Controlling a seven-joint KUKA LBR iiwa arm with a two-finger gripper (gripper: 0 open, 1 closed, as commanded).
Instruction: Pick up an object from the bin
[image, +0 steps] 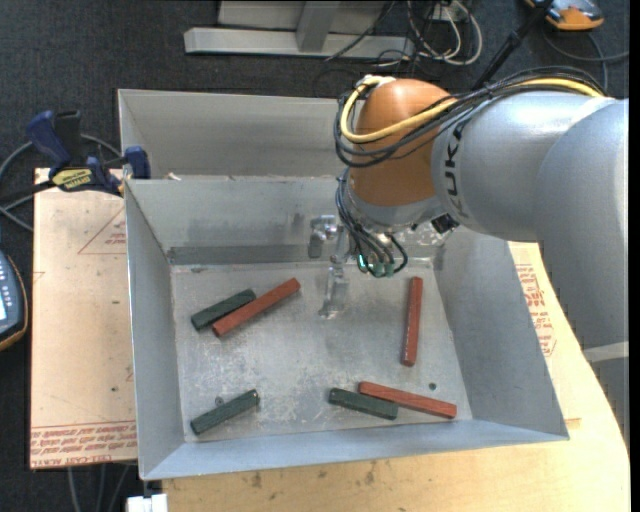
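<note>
1. Gripper (334, 298) is seen hanging low over the bare floor of the bin (150, 330), a little behind its middle and below the orange-capped wrist. Whether it is open or closed cannot be told, and nothing is seen held in it.
2. Nearest to it is the slanted red bar (256, 307), just to its left in the view. The bar's long axis runs diagonally, with its upper end pointed toward the gripper and its lower end toward the left wall.
3. Bare floor is seen between the gripper and that near end.
4. A dark green bar (223, 310) is laid alongside the slanted red bar's lower half, parallel to it and touching it.
5. To the gripper's right in the view, the right red bar (411, 320) is laid flat, nearly straight from back to front, near the right wall.
6. At the front, a long red bar (407, 400) and a short green bar (362, 403) are laid side by side, touching, both nearly crosswise.
7. A lone green bar (224, 411) is laid at the front left, well apart from the gripper.
</note>
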